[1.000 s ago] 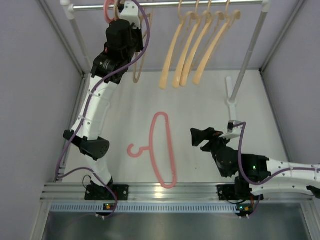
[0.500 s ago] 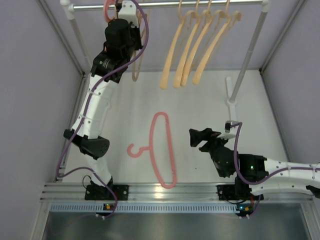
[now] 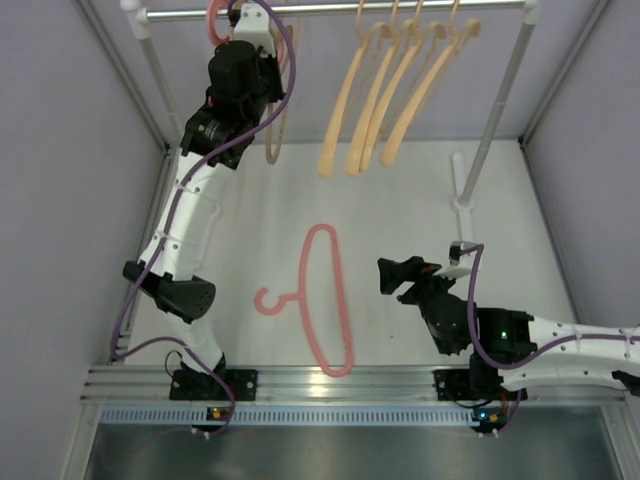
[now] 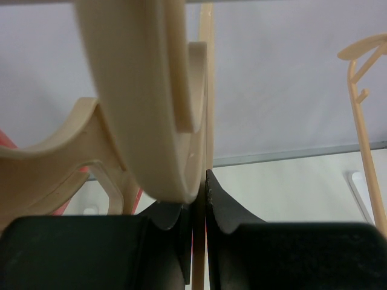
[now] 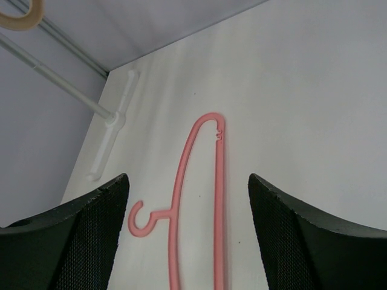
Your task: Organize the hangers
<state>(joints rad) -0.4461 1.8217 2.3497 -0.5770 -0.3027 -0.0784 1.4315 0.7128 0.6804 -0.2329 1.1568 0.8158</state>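
Observation:
High at the grey rail (image 3: pixel 400 8), my left gripper (image 3: pixel 250 18) is shut on a beige hanger (image 3: pixel 272 150). Its thin bar (image 4: pixel 207 90) runs between the closed pads (image 4: pixel 227 205), and a broad beige hook (image 4: pixel 139 90) fills the left wrist view just above them. A pink hanger (image 3: pixel 320 229) lies flat on the white table, hook pointing left. My right gripper (image 3: pixel 392 275) hovers open to its right, with that pink hanger (image 5: pixel 219 199) showing between the spread fingers (image 5: pixel 91 223). Several peach hangers (image 3: pixel 330 155) hang on the rail, and a pink hook (image 3: pixel 212 28) hangs at its left end.
White posts carry the rail, one on the left (image 3: pixel 160 80) and one on the right (image 3: pixel 495 110). The right post's white foot (image 3: pixel 460 190) rests on the table behind my right gripper. Grey walls close in both sides.
My left arm has barely moved at the rail with the beige hanger. The right arm has edged slightly left. The pink hanger has not moved.

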